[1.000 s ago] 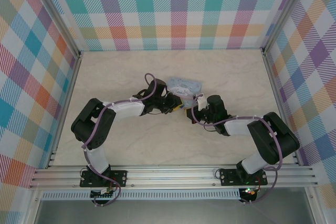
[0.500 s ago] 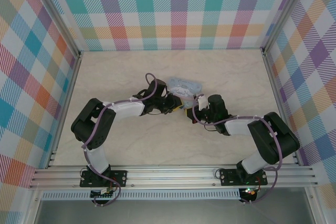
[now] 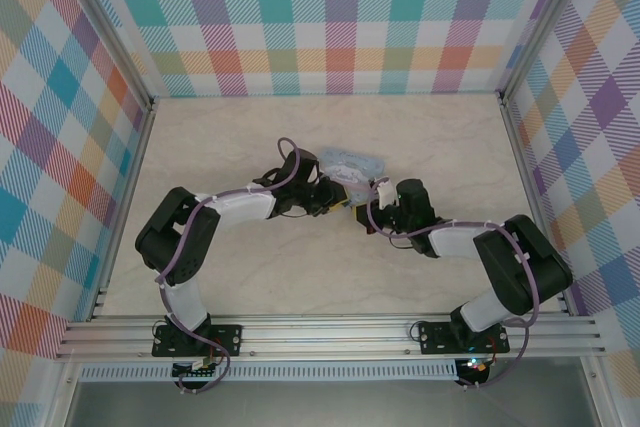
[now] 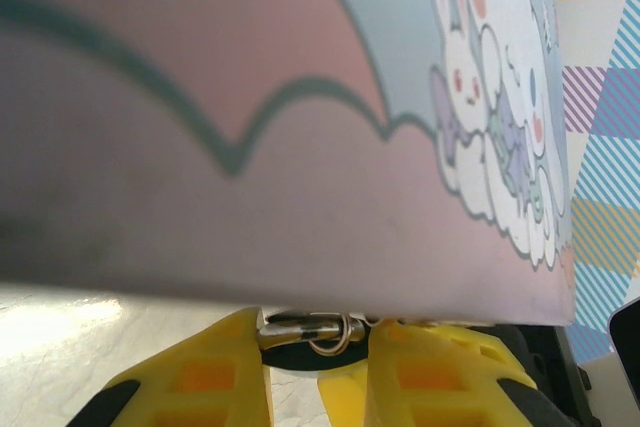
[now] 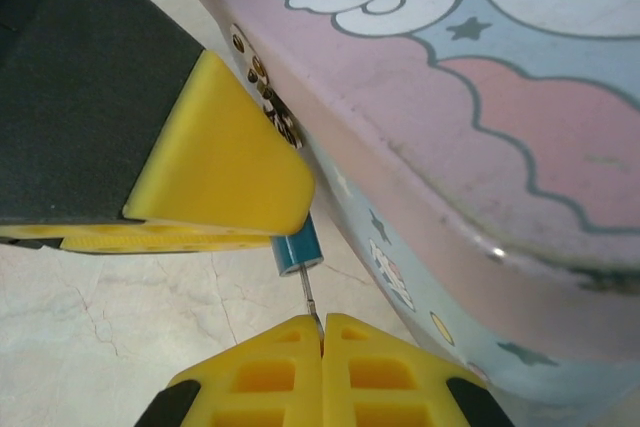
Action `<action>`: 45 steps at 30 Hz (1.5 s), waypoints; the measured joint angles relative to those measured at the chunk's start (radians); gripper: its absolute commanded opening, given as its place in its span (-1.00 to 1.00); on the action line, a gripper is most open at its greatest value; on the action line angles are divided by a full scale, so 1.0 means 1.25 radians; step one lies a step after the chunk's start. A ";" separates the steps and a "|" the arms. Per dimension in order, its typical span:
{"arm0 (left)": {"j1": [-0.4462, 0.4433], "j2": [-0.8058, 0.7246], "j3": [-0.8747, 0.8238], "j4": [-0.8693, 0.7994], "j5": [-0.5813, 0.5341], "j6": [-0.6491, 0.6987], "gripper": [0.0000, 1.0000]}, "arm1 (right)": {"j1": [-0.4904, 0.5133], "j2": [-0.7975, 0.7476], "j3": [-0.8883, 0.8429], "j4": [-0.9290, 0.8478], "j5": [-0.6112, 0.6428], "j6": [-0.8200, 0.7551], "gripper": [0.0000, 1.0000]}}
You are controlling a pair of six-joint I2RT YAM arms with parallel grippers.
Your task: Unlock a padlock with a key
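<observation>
Meeting spot: both arms come nose to nose mid-table, left one from 9 o'clock, right one from about 4 o'clock.
Tin: pastel cartoon-bunny tin sits at 12 o'clock of that spot, just beside both sets of fingers.
Left gripper: the left gripper has its yellow fingers squeezed in on a small silvery piece with a wire ring, right under the tin's edge. Looks to me like the top end of the padlock.
Padlock: the little blue padlock pokes out from under a left finger, tight against the tin's side and off the table.
Key: a thin sliver of key runs from the padlock's end toward 6 o'clock, into the right fingers.
Right gripper: the right gripper has its pads pressed fully together, pinching that key.
</observation>
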 measured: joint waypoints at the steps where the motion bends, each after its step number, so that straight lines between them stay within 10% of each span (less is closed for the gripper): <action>1: -0.001 0.000 0.002 0.000 -0.001 -0.002 -0.72 | 0.000 0.004 0.003 0.003 0.000 0.000 -1.00; 18: -0.004 0.001 0.022 -0.012 -0.035 -0.017 -0.65 | -0.005 0.034 0.031 0.032 -0.006 0.055 -1.00; 36: -0.016 -0.014 -0.013 -0.016 -0.023 -0.010 0.36 | 0.024 0.121 -0.051 0.166 0.043 0.243 -1.00; 45: 0.029 -0.162 -0.119 0.019 -0.025 -0.020 0.16 | 0.056 0.074 -0.075 0.163 0.088 0.363 -1.00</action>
